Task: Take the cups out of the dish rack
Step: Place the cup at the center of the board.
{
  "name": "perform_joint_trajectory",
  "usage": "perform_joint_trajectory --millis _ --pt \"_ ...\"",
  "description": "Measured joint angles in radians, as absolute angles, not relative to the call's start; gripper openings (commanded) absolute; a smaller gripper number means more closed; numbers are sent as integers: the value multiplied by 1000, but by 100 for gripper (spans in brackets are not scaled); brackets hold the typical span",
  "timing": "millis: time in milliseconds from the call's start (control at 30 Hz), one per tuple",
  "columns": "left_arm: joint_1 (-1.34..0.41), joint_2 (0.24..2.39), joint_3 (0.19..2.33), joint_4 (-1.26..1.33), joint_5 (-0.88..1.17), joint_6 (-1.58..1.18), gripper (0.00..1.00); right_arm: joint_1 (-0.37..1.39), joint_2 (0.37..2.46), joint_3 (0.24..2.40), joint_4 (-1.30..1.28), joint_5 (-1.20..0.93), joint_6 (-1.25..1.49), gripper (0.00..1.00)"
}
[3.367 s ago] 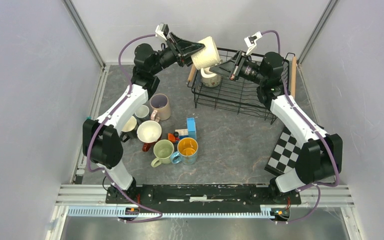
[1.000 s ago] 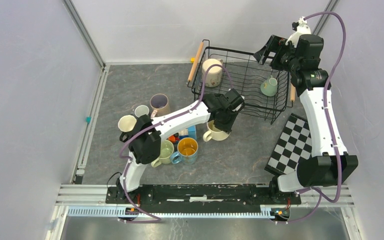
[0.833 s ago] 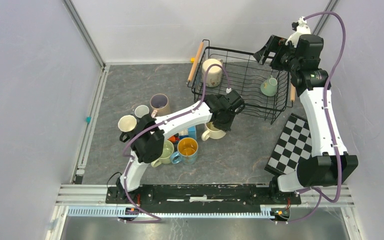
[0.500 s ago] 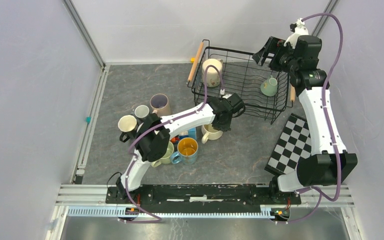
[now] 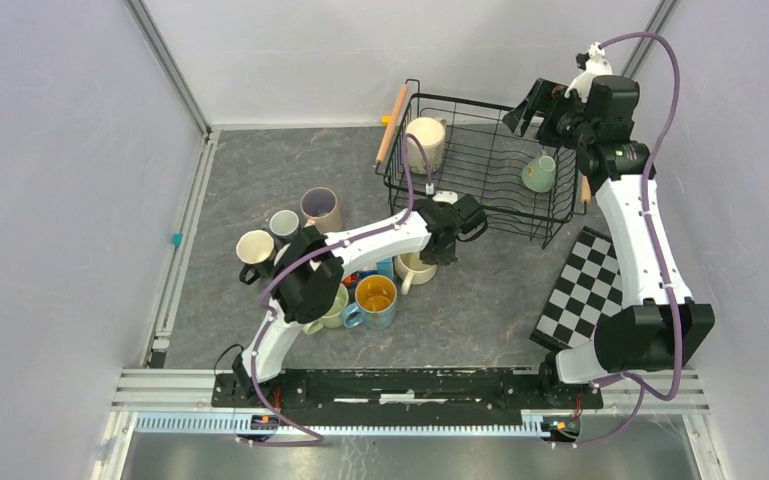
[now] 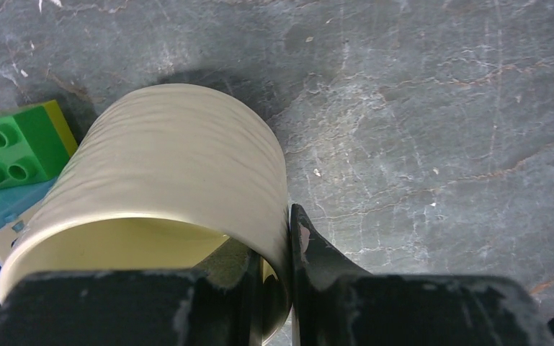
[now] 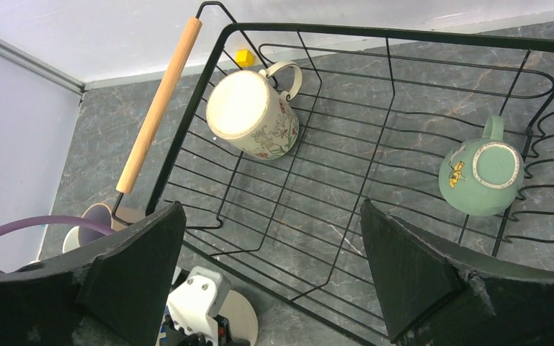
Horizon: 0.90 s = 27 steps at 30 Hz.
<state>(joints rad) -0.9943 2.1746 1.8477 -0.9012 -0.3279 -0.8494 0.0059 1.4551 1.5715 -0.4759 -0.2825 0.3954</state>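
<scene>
Cream mug (image 6: 166, 180) sits upright just outside the dish rack's (image 5: 480, 101) near-left corner, on or barely above the grey stone-patterned table (image 5: 480, 300); whether its base touches cannot be told. The left gripper (image 6: 288, 238) pinches the mug's wall at the rim, one finger inside the mouth and the other finger (image 6: 317, 252) pressed against the outer side, so the wall fills the narrow gap between the jaws. A green toy block (image 6: 14, 144) lies just beside the mug, on the side away from the rack. Inside the rack, a floral mug (image 7: 248, 115) leans in the far-left corner next to the wooden handle (image 7: 160, 104), and a pale green mug (image 7: 481, 169) rests against the right wall with its base turned toward the wrist camera. The right gripper (image 7: 270, 209) hangs above the rack's far-right corner with its jaws spread wide, holding nothing, well apart from both mugs. Left of the rack stands a cluster of unloaded mugs (image 5: 319, 208), and a checkered mat (image 5: 580, 290) lies off the rack's near-right corner.
</scene>
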Motion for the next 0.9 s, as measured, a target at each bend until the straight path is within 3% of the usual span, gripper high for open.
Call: perform_joint_trajectory --millis 300,500,767,900 --pt "-994 2175 1818 -906 -336 -890 5 6 1456 1542 -460 -288 396 98" --pt "-994 2175 1818 -906 -336 -890 31 6 1458 1542 -458 -289 396 98" --pt "-994 2175 1818 -900 -338 -889 49 6 1468 1540 -457 -289 395 98" --pt "-993 2174 1821 -899 -339 -878 72 6 1472 1540 -456 -288 395 98"
